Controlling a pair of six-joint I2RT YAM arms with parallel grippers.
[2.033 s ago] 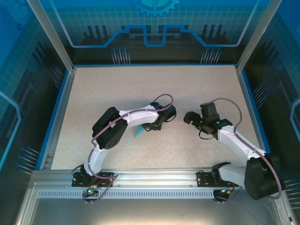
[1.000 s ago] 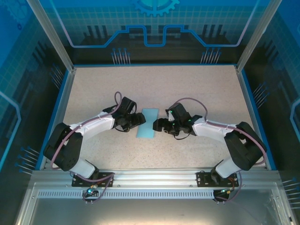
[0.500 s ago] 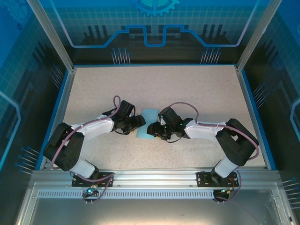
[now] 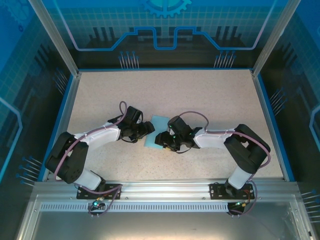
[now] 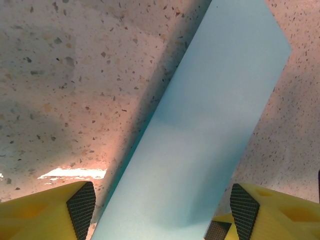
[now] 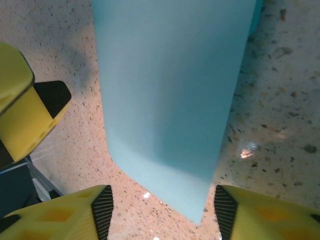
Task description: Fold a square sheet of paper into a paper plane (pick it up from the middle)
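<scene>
The square sheet of paper [image 4: 156, 128], light blue and folded into a narrow rectangle, lies on the speckled table between both arms. My left gripper [image 4: 145, 129] is at its left edge. In the left wrist view the paper [image 5: 200, 135] runs diagonally up to the right, and my left gripper [image 5: 162, 210] stands open with its pads [image 5: 80, 207] either side of the strip. My right gripper [image 4: 163, 140] is over the paper's near right corner. It is open [image 6: 164, 212], and the paper's near corner [image 6: 170, 100] lies between its fingertips [image 6: 226, 210].
The speckled tabletop [image 4: 200, 95] has a blue rim [image 4: 65, 120] and metal frame posts at the back corners. One yellow finger of the left gripper [image 6: 25, 117] shows at the left of the right wrist view, close to the paper.
My right gripper has slid left, from beside the paper to over its near right corner. The left gripper has moved left from over the paper to its left edge and opened wider.
</scene>
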